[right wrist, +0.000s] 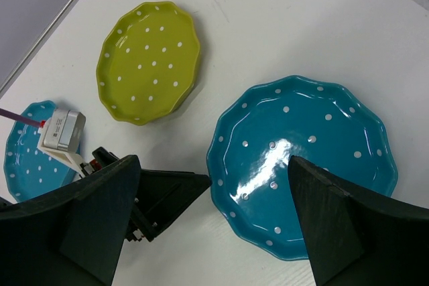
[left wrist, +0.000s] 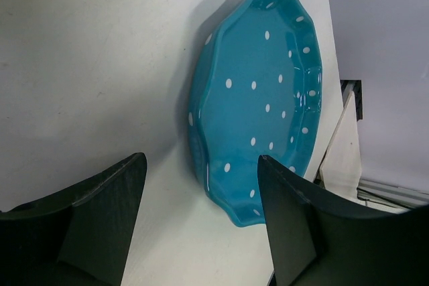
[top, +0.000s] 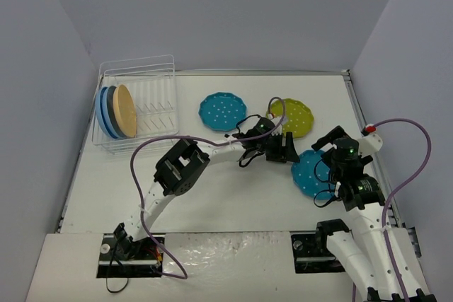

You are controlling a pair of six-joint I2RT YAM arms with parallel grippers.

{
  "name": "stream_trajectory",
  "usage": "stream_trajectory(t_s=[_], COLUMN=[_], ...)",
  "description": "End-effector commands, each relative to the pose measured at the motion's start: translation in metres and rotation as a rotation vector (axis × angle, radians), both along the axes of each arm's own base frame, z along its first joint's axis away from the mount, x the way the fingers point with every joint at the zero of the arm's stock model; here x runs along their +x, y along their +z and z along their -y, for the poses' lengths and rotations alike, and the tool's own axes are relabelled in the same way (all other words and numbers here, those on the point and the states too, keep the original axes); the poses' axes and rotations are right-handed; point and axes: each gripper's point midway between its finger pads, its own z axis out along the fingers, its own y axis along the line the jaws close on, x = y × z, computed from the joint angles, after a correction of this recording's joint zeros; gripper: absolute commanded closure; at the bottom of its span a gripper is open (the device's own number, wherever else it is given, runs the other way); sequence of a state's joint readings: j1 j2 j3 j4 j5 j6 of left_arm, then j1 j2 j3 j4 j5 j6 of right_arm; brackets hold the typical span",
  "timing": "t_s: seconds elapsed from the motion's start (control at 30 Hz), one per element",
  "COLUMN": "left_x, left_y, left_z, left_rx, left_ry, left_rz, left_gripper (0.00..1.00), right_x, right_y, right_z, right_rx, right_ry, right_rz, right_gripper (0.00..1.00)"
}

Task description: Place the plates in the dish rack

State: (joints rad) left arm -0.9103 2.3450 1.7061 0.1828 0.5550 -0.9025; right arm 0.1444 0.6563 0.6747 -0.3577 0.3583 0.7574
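Teal plate (right wrist: 301,165) flat, face up; left gripper (left wrist: 201,160) part open and right gripper (right wrist: 213,162) wide, empty.

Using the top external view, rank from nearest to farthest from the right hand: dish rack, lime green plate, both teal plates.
1. The near teal plate, right side, under the right hand.
2. The lime green plate, farther back.
3. The far teal plate, centre back.
4. The dish rack, far left corner.
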Motion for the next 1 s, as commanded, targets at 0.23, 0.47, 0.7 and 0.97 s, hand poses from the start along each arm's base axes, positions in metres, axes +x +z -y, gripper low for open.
stream_trajectory(t_s=[0.23, 0.47, 0.7, 0.97], left_x=[-0.028, -0.029, -0.024, -0.018], left_y=[0.009, -0.017, -0.037, -0.061], left_z=[0.025, 0.02, 0.013, 0.001], left_rx=[-0.036, 0.024, 0.096, 0.184], left_ry=[-0.115, -0.1, -0.057, -0.013], left_rz=[0.023, 0.005, 0.017, 0.023], left_gripper=[0.38, 0.39, 0.59, 0.98], right_x=[0.007, 0.005, 0.004, 0.003], right_y=[0.024, 0.023, 0.023, 0.017], right_z=[0.002, 0.001, -0.001, -0.003], right_rx=[-0.002, 0.003, 0.008, 0.015], right_ry=[-0.008, -0.001, 0.009, 0.021], right_rz=[0.068, 0.073, 0.078, 0.066], right_gripper=[0.12, 0.11, 0.12, 0.12])
